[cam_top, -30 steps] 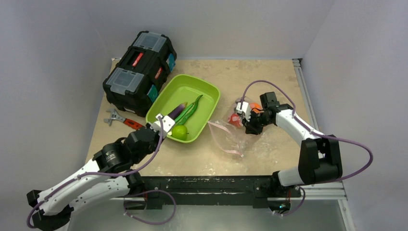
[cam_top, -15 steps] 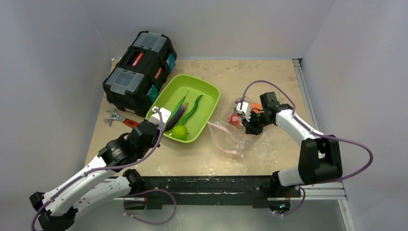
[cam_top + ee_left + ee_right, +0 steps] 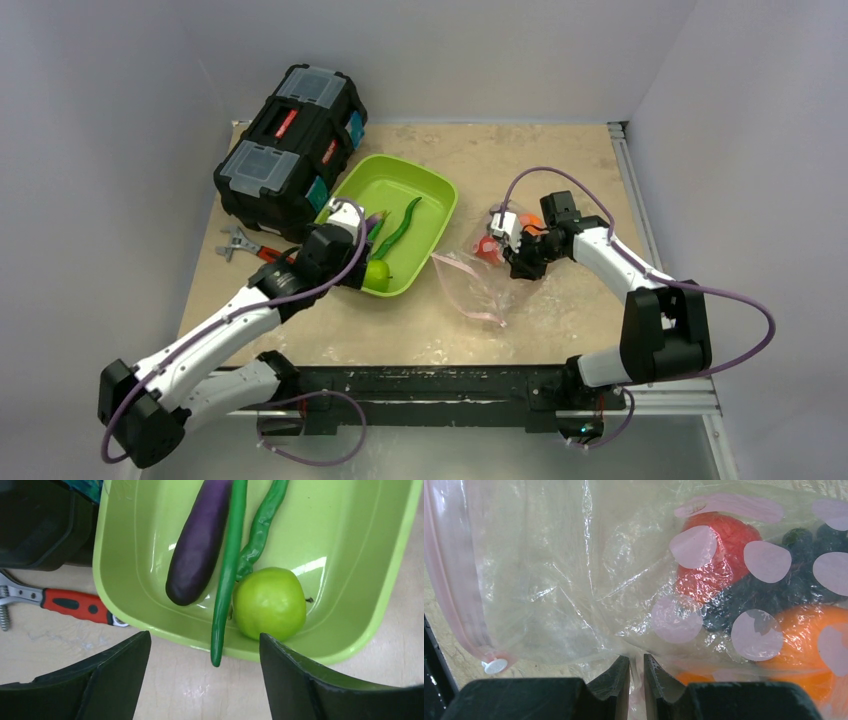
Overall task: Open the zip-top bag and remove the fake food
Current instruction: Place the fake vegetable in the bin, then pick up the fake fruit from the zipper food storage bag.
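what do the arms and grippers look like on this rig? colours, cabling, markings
Left arm and right arm match: white shells, black joints, black bases. A thin purple cable loops loosely along each. Left gripper and right gripper each have two matte black wedge-shaped fingers. No markings legible.

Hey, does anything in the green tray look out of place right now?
Yes: the long green pod lies askew across the tray, its tip poking out over the near rim beside the green ball. The eggplant sits fully inside.
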Robot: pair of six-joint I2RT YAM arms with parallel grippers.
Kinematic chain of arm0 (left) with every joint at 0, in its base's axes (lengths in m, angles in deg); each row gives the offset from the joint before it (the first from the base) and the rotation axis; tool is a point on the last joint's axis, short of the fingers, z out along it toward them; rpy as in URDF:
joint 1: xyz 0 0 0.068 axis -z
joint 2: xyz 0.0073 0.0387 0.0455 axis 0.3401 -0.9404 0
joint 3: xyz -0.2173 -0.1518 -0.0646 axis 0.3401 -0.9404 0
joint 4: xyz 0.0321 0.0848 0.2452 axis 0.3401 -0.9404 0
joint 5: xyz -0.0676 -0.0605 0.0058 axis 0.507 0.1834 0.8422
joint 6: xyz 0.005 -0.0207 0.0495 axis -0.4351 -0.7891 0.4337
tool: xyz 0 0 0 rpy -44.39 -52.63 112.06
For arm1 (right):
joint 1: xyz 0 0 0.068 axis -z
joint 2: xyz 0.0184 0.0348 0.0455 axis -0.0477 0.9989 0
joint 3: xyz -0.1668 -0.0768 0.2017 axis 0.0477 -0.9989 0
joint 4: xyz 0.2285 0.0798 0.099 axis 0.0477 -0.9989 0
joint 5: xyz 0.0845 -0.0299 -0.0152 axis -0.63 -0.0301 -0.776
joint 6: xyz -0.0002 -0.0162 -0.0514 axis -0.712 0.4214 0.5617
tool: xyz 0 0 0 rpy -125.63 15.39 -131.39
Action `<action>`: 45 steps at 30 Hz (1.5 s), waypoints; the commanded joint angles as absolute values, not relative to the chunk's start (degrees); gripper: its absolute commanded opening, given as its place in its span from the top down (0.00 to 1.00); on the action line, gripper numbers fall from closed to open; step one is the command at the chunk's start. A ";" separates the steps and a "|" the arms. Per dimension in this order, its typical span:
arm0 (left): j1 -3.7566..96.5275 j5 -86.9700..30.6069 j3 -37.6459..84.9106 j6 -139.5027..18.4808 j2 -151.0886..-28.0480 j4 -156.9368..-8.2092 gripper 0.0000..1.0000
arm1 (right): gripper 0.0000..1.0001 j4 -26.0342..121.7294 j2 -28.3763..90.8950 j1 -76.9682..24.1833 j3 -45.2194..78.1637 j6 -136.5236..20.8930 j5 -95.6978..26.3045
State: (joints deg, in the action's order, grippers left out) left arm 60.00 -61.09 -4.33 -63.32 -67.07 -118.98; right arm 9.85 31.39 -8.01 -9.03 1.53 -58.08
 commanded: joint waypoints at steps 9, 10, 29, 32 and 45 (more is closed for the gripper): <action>56.80 -40.40 -3.71 -66.32 -66.84 -107.52 0.13 | 0.85 8.11 29.33 -7.88 -7.91 3.25 -61.59; 56.84 -36.29 -4.72 -66.78 -65.78 -105.39 0.12 | 0.85 7.84 29.30 -7.87 -7.84 3.53 -62.05; 71.61 -16.89 -7.04 -75.25 -85.23 -75.15 0.45 | 0.95 6.44 22.30 -4.78 -4.68 1.40 -73.32; 72.15 -18.01 -7.02 -74.12 -86.61 -74.91 0.48 | 0.91 6.79 22.04 -4.70 -4.88 1.70 -72.31; 74.52 -25.29 -8.15 -76.72 -97.03 -64.96 0.48 | 0.21 9.02 20.81 -12.50 -8.52 21.53 -68.89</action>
